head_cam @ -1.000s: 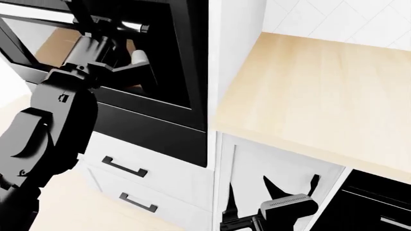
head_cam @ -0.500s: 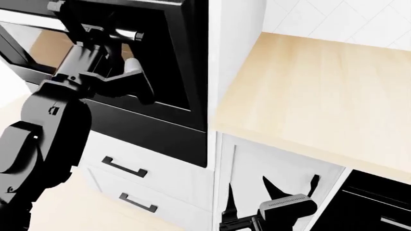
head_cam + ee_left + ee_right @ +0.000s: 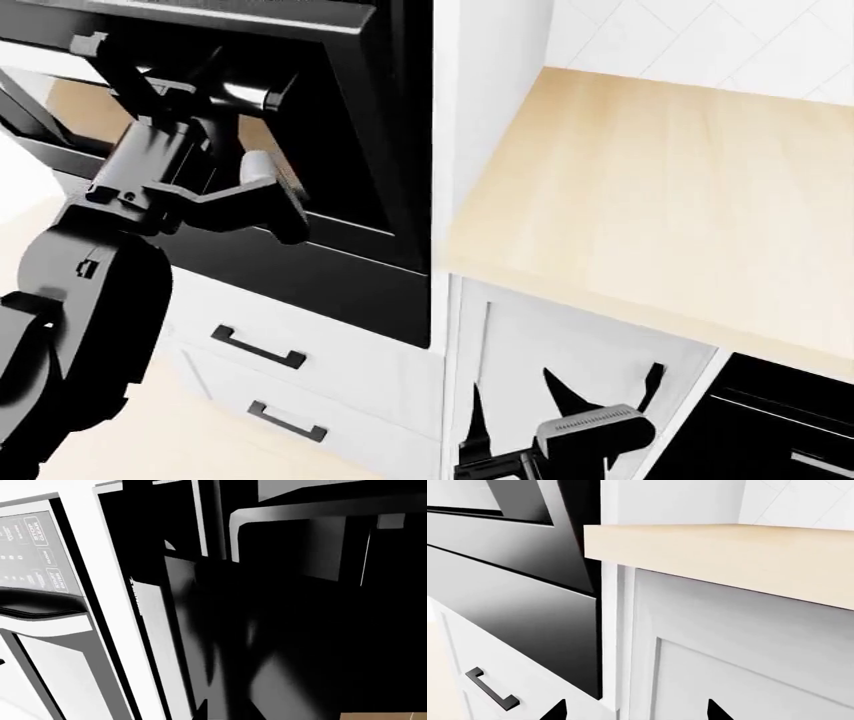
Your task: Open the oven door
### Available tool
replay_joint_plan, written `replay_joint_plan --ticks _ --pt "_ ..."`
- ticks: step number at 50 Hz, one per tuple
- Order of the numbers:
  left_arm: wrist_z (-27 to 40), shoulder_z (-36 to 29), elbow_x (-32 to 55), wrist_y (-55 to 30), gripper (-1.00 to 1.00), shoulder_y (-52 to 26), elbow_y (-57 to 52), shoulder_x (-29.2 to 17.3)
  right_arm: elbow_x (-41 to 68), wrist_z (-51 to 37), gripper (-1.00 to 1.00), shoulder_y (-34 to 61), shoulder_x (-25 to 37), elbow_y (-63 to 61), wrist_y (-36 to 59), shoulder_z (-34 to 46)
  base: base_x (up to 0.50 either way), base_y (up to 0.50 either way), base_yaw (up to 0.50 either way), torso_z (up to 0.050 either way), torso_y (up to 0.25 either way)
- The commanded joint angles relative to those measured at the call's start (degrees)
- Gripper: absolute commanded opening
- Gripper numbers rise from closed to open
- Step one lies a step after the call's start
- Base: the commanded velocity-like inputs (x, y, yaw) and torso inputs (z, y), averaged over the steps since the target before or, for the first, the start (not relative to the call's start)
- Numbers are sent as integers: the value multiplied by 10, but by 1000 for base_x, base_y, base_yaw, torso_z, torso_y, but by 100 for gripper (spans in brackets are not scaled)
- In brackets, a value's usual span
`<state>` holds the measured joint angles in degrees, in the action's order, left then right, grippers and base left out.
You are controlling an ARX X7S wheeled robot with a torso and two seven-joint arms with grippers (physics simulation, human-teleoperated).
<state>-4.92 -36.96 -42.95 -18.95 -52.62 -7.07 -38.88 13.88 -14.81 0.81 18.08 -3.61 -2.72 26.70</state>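
Note:
The oven door is glossy black with a glass window and stands tilted out from its top edge. My left gripper is shut on the door's silver bar handle, near the handle's right end. The left wrist view is mostly dark: the oven's control panel and the black gap behind the door. My right gripper hangs low in front of a white cabinet, open and empty; its fingertips show in the right wrist view.
A light wooden countertop runs to the right of the oven column. Below the oven are a plain black panel and white drawers with black handles. A second black appliance sits at the lower right.
The left gripper has moved down and toward me with the handle, and the oven door has swung further out from its top. The right arm has hardly moved.

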Motion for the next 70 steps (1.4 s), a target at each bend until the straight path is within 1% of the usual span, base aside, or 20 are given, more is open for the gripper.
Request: replay_joint_plan --ticks 1,10,18,41,51,70 --pt "69 32 -65 1 -100 -11 -52 -21 2 -1 100 1 1 4 -3 3 0 0 0 0 11" --pt "74 42 -71 -7 -100 10 -79 -39 1 -3 100 0 2 -1 -1 4 0 0 0 2 6" --pt "83 56 -70 -21 -100 45 -106 -56 0 -4 100 0 2 3 -4 7 0 0 0 1 6" --pt "113 83 -71 -44 -100 114 -158 -84 -1 -7 100 1 2 6 -8 12 -1 0 1 1 6" --pt "144 87 -84 -43 -100 143 -169 -94 3 -7 100 1 3 7 -12 12 0 0 0 2 6" --pt "181 107 -88 -56 -100 200 -200 -113 3 -9 100 1 4 9 -13 15 -2 -1 1 1 6"
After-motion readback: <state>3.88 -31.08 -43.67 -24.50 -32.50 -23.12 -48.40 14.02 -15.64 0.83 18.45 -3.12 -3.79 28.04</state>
